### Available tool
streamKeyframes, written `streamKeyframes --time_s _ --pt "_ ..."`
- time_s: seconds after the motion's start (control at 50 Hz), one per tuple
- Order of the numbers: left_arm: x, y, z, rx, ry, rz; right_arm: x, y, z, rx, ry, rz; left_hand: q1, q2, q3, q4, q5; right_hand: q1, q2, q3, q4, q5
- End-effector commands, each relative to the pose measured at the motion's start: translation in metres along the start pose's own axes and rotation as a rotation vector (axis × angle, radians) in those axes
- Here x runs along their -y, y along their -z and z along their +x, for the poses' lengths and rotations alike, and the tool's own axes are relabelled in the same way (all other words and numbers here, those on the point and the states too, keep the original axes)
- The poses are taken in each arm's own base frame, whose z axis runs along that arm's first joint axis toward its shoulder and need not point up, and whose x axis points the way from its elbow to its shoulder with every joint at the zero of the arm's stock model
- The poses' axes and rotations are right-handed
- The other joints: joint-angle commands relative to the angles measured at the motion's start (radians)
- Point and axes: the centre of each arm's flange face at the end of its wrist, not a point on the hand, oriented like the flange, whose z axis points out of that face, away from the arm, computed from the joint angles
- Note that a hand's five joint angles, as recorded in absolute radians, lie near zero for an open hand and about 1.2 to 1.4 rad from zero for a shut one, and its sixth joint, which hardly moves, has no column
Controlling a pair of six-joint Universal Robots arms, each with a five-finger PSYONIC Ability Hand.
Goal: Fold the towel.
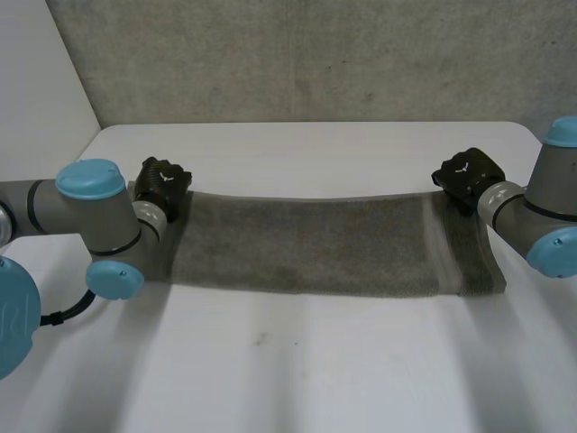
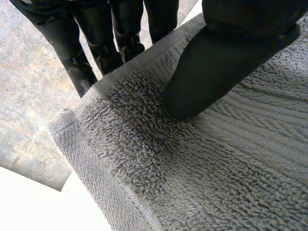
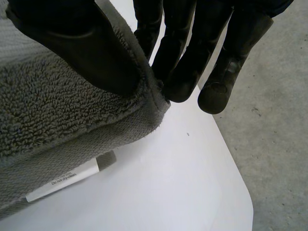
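At the left, the far left corner of the grey towel (image 1: 306, 244) is pinched by the left hand (image 1: 162, 180). In the left wrist view the thumb (image 2: 216, 62) is pressed onto the pile while the fingers (image 2: 110, 43) are set behind the hem, so that corner is firmly grasped. The towel is spread lengthwise across the middle of the white desk (image 1: 297, 370) and drawn out between the two hands. Its far long edge appears raised, and its near edge is on or close to the desk. It is judged to be held taut so that the far edge can be carried over onto the near one in a clean half fold. At the right, the far right corner is grasped by the right hand (image 1: 467, 173), thumb on top and fingers beneath the hem. A white label (image 3: 62, 180) is seen hanging under that end. The towel's left end is overlapped by the left arm (image 1: 90, 212), which may need clearing as the fold is made. A grey concrete wall (image 1: 315, 54) is seen behind the desk.
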Motion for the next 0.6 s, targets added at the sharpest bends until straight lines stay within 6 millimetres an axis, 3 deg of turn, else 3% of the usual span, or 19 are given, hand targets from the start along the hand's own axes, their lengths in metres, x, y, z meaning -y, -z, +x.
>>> streamKeyframes --time_s 0.02,0.18,0.2,0.22,0.24,0.26,0.34,0.38,0.4,0.44,0.46,0.5,0.56,0.6 --pt "-0.001 -0.003 0.002 0.000 0.000 0.003 -0.007 -0.012 -0.003 -0.003 0.036 -0.003 0.189 0.177 0.179 0.176 0.185 0.058 0.065 0.057 0.054 0.048" --pt "-0.001 -0.004 0.005 -0.004 -0.001 0.008 -0.014 -0.022 -0.007 -0.004 0.055 -0.007 0.189 0.177 0.179 0.176 0.185 0.058 0.065 0.057 0.054 0.048" --pt "-0.002 -0.004 0.005 -0.005 -0.002 0.007 -0.015 -0.022 -0.007 -0.003 0.056 -0.009 -0.014 -0.026 -0.024 -0.027 -0.018 -0.711 -0.705 -0.713 -0.715 -0.722" --pt "-0.002 -0.003 0.006 -0.007 -0.002 0.004 -0.015 -0.023 -0.008 -0.005 0.058 -0.011 -0.679 -0.690 -0.689 -0.691 -0.683 -1.164 -1.157 -1.165 -1.168 -1.174" --pt "-0.002 -0.003 0.006 -0.007 -0.002 0.004 -0.015 -0.023 -0.008 -0.005 0.058 -0.011 -0.685 -0.697 -0.696 -0.698 -0.690 -1.164 -1.157 -1.165 -1.168 -1.174" --pt "-0.001 -0.003 0.006 -0.001 -0.006 0.005 -0.013 -0.023 -0.005 -0.017 0.064 -0.009 -1.033 -1.044 -1.043 -1.045 -1.037 -1.164 -1.157 -1.165 -1.168 -1.174" --pt "0.008 -0.003 0.002 0.008 -0.004 0.027 -0.003 -0.022 0.006 -0.047 0.066 0.019 -1.033 -1.044 -1.043 -1.045 -1.037 -1.164 -1.157 -1.165 -1.168 -1.174" --pt "0.024 0.000 -0.010 0.036 -0.002 0.059 0.016 -0.015 0.025 -0.090 0.053 0.062 -1.033 -1.044 -1.043 -1.045 -1.037 -1.164 -1.157 -1.165 -1.168 -1.174" --pt "0.024 0.000 -0.010 0.037 -0.002 0.060 0.016 -0.015 0.025 -0.090 0.052 0.062 -1.033 -1.044 -1.043 -1.045 -1.037 -1.164 -1.157 -1.165 -1.168 -1.174" --pt "0.040 0.005 -0.022 0.061 0.003 0.087 0.037 -0.002 0.048 -0.135 -0.005 0.116 -1.033 -1.044 -1.043 -1.045 -1.037 -1.164 -1.157 -1.165 -1.168 -1.174" --pt "0.040 0.005 -0.022 0.061 0.003 0.088 0.037 -0.002 0.048 -0.135 -0.005 0.116 -1.033 -1.044 -1.043 -1.045 -1.037 -1.164 -1.157 -1.165 -1.168 -1.174" --pt "0.048 0.008 -0.029 0.073 0.006 0.102 0.053 0.013 0.066 -0.159 -0.101 0.166 -1.033 -1.044 -1.043 -1.045 -1.037 -1.164 -1.157 -1.165 -1.168 -1.174" --pt "0.060 0.016 -0.038 0.088 0.015 0.117 0.059 0.020 0.072 -0.160 -0.147 0.184 -1.033 -1.044 -1.043 -1.045 -1.037 -1.164 -1.157 -1.165 -1.168 -1.174" --pt "0.066 0.028 -0.046 0.099 0.048 0.115 0.063 0.038 0.078 -0.143 -0.207 0.196 -1.033 -1.044 -1.043 -1.045 -1.037 -1.164 -1.157 -1.165 -1.168 -1.174"
